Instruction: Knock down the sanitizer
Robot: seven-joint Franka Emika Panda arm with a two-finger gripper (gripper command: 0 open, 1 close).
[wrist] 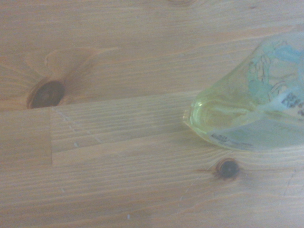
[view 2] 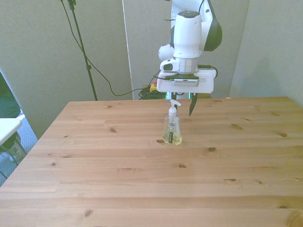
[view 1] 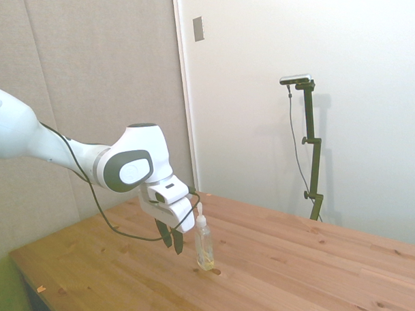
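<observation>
The sanitizer (view 1: 204, 245) stands upright on the wooden table (view 1: 312, 282), out in the middle of the board with nothing else on the wood around it. Its yellowish liquid sits pooled at the base, so most of the weight is low and the slim upper part and white pump are light; a shove up high should tip it more readily than one near the foot.

The claw (view 1: 172, 237) hangs just beside the bottle, fingers pointing down and short of the table, roughly level with the bottle's body. In the front view the bottle (view 2: 172, 128) is in front of the claw (view 2: 182, 105), nearer its finger on the front view's left, with the pump close under the palm. The fingers stand somewhat apart and hold nothing; whether a finger already touches the plastic I cannot tell.

The wrist view shows the liquid-filled base (wrist: 237, 121) close by on bare wood. Being alongside rather than astride it suits a sideways sweep, not a grasp. By my judgement, the push is about to start.
</observation>
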